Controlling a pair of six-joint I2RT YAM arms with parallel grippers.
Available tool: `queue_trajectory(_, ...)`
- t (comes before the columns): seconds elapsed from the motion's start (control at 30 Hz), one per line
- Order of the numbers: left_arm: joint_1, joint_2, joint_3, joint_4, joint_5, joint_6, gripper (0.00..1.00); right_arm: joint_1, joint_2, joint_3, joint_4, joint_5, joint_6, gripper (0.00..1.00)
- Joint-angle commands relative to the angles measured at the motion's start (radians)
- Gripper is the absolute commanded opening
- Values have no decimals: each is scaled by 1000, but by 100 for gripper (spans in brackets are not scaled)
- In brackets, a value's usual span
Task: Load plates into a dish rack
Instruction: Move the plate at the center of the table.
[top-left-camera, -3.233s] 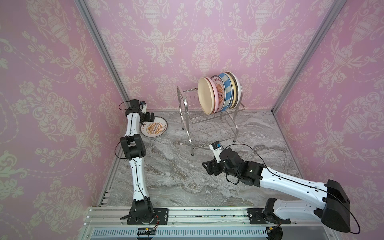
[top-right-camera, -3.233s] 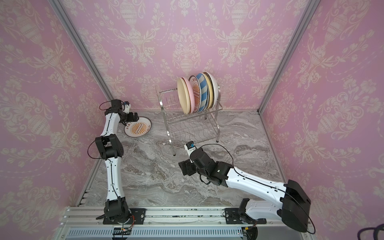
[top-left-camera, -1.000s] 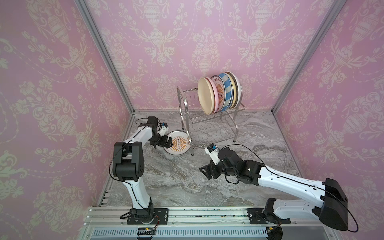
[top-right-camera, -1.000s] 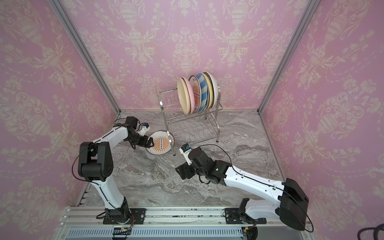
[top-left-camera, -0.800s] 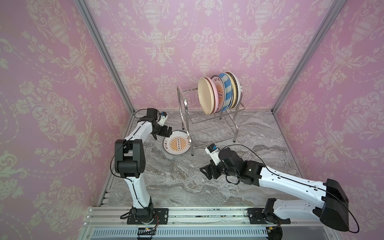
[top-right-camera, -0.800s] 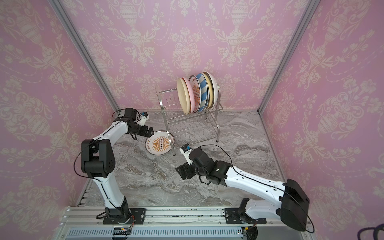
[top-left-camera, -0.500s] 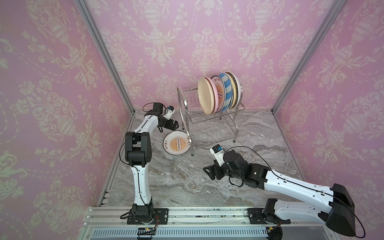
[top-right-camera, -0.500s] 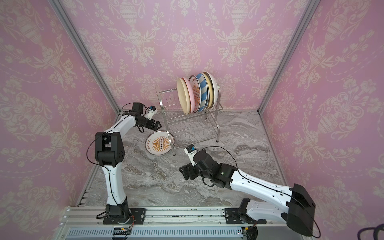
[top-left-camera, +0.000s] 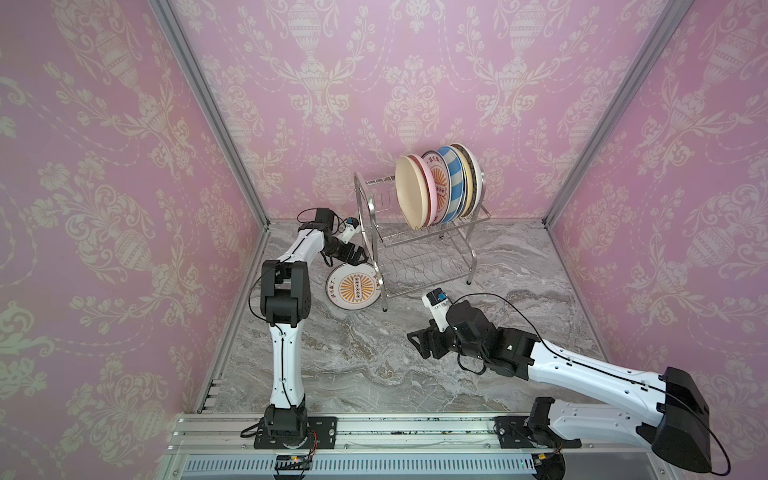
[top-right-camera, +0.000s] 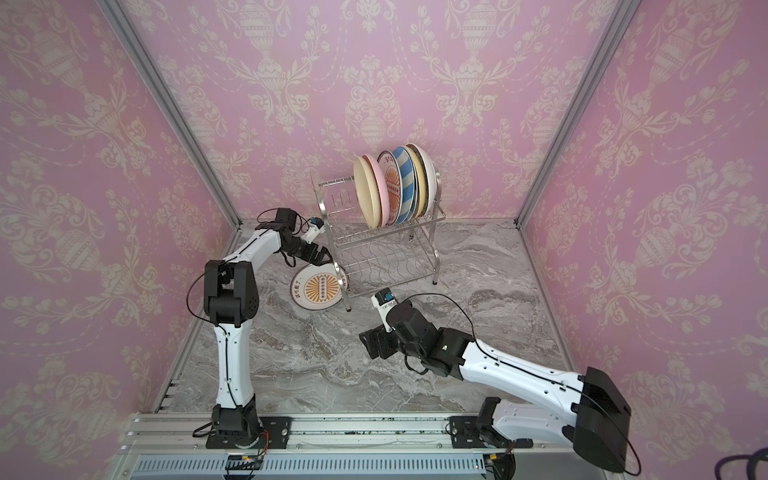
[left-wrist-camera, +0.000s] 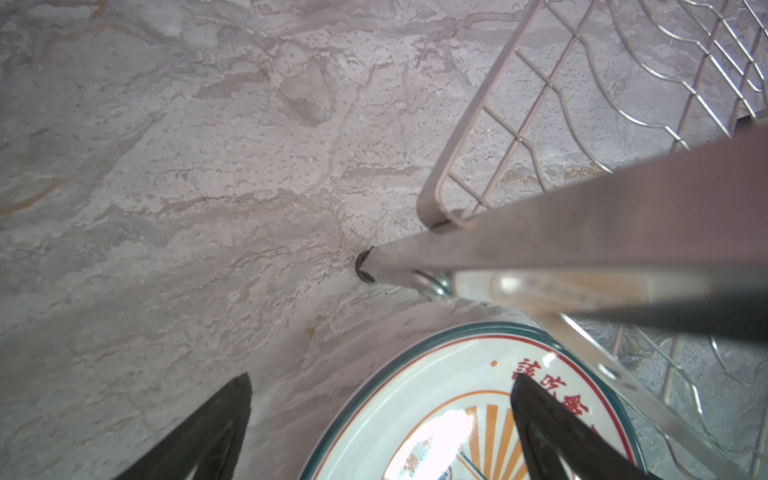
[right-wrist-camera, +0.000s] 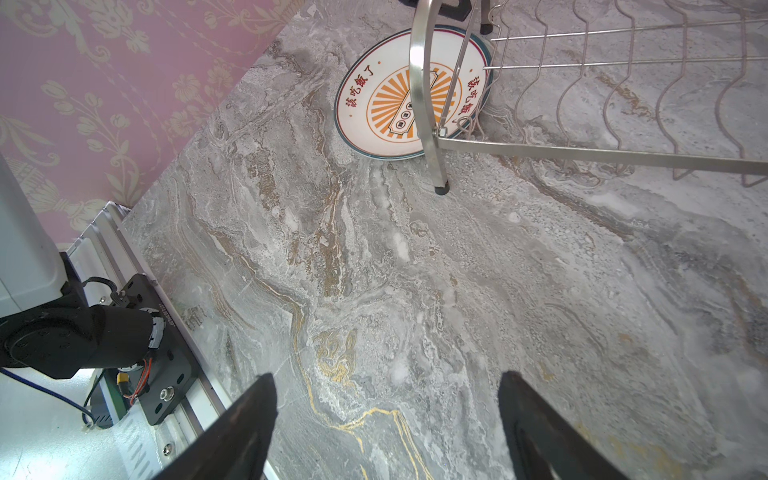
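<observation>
A white plate with an orange sunburst (top-left-camera: 354, 286) (top-right-camera: 318, 289) lies on the marble table at the left end of the dish rack (top-left-camera: 424, 239) (top-right-camera: 382, 241), its edge by the rack's front leg. The rack's upper tier holds several upright plates (top-left-camera: 411, 193), a cream one foremost. My left gripper (top-left-camera: 359, 258) (left-wrist-camera: 380, 386) hovers open over the plate's (left-wrist-camera: 436, 415) far rim, holding nothing. My right gripper (top-left-camera: 415, 338) (right-wrist-camera: 384, 376) stands open above bare table, in front of the rack, with the plate (right-wrist-camera: 386, 95) farther off.
The rack's lower shelf (right-wrist-camera: 623, 83) is bare wire. Pink papered walls close in the table on three sides. A metal rail (top-left-camera: 374, 432) with both arm bases runs along the front edge.
The left gripper brought the sunburst plate from the far left to the rack's end, let it go, drew back, then came over its far rim. The right arm barely moved.
</observation>
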Motion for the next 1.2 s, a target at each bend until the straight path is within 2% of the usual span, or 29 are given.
queue_trajectory(0.0, -9, 29, 17, -22, 31, 36, 99, 9, -2, 9, 4, 18, 11, 84)
queue_trajectory(0.57, -14, 28, -23, -38, 41, 38, 99, 62, 75, 64, 11, 24, -10, 84)
queue_trajectory(0.93, -6, -219, -383, 75, -1, -32, 99, 69, 99, 80, 9, 7, -26, 84)
queue_trajectory(1.1, -9, -388, -599, 138, -8, -132, 99, 71, 143, 127, -45, -13, -62, 84)
queue_trajectory(1.17, -11, -472, -704, 192, -57, -201, 99, 70, 171, 152, -58, -39, -79, 84)
